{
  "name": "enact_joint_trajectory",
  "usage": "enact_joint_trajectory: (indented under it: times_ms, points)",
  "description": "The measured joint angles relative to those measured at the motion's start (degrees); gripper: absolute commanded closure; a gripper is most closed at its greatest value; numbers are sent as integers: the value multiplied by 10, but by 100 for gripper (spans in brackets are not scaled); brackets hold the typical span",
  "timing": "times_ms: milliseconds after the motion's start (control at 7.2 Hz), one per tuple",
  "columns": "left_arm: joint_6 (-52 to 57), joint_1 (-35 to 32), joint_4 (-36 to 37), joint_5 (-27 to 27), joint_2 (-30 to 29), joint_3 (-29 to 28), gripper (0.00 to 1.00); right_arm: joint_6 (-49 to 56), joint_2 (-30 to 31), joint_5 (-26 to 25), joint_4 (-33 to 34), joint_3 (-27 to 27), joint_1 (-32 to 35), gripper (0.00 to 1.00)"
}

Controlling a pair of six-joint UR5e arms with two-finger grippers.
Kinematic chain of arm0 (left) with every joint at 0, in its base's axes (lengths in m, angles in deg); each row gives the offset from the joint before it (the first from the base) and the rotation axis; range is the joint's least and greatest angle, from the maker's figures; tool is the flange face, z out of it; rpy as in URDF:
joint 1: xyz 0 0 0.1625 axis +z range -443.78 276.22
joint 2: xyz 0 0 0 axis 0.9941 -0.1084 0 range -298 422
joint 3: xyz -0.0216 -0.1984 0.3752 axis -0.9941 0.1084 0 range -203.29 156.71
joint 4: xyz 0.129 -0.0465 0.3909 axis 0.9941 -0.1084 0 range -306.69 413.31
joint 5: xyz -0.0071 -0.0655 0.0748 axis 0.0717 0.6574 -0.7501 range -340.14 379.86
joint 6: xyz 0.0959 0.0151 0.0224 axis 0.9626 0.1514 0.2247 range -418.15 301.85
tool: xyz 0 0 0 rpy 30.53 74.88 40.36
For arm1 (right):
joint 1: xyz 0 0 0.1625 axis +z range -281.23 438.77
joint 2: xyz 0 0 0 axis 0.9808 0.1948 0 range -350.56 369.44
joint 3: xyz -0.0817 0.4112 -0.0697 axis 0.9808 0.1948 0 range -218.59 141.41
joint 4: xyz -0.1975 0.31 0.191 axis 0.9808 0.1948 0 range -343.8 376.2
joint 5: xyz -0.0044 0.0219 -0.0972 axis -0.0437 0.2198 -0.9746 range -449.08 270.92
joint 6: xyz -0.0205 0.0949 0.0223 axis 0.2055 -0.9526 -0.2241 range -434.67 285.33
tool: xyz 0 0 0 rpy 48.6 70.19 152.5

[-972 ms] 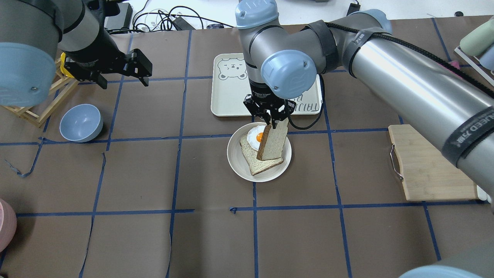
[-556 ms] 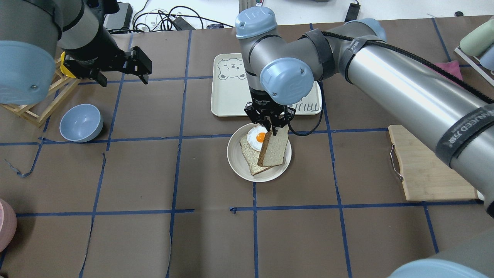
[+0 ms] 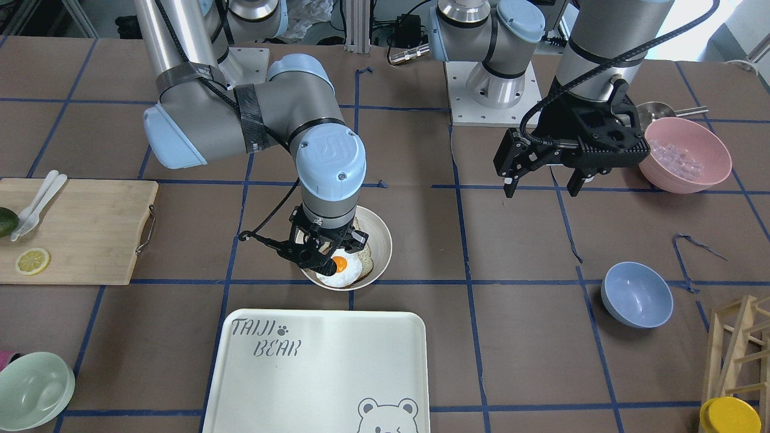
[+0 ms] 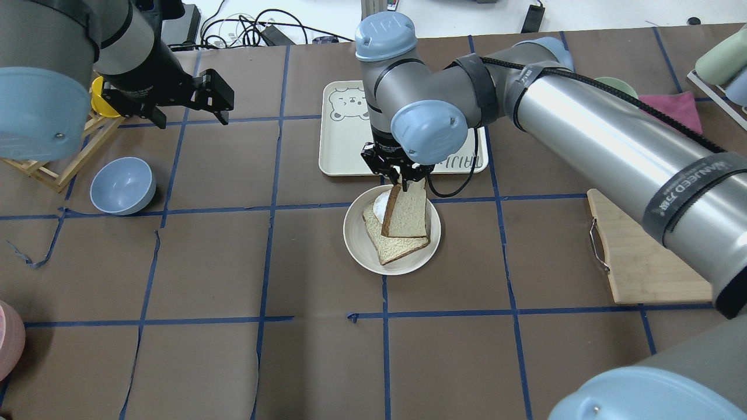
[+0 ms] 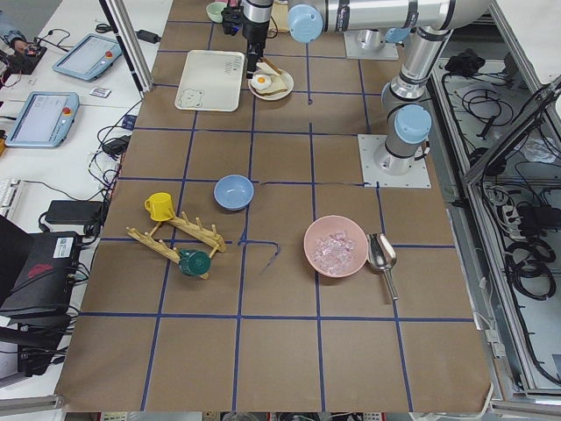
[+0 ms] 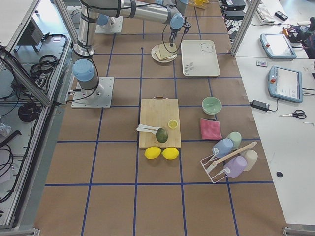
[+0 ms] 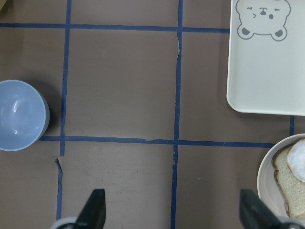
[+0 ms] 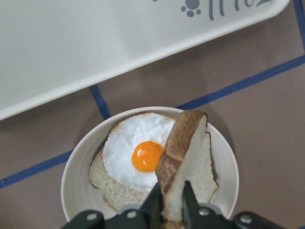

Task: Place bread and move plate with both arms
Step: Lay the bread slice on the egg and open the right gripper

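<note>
My right gripper [image 4: 401, 178] is shut on the top edge of the thick bread [image 4: 405, 213] and holds it tilted over the round cream plate [image 4: 356, 239]. The bread's lower edge rests on the thinner slice [image 4: 391, 248] lying in the plate. The fried egg [image 4: 380, 204] on that slice is mostly covered from above. In the right wrist view the bread [image 8: 183, 162] stands beside the egg [image 8: 143, 152], pinched by the gripper [image 8: 171, 202]. My left gripper [image 4: 191, 119] hangs open and empty above the table, far left of the plate.
The bear-printed tray [image 4: 344, 151] lies just beyond the plate. A blue bowl [image 4: 122, 185] and a wooden rack [image 4: 58, 163] are at the left. A wooden cutting board [image 4: 648, 256] is at the right. A pink bowl [image 3: 686, 156] sits near the left arm's base.
My right gripper has shifted slightly left and away with the bread, which now leans over the egg and hides most of it. The left gripper has barely moved.
</note>
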Motion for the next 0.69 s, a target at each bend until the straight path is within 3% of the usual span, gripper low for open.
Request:
enact_joint_trajectory:
  times_ms: [278,417,694]
  points:
    - [-1,-1,0,15,1,0,0,-2,-2,5,16,-1,0,9]
    - [-1,-1,0,22,1,0,0,-3,-2,13,20,0,0,0]
    - [-1,0,-1,21,2,1,0,-6,2,21,21,1,-1,0]
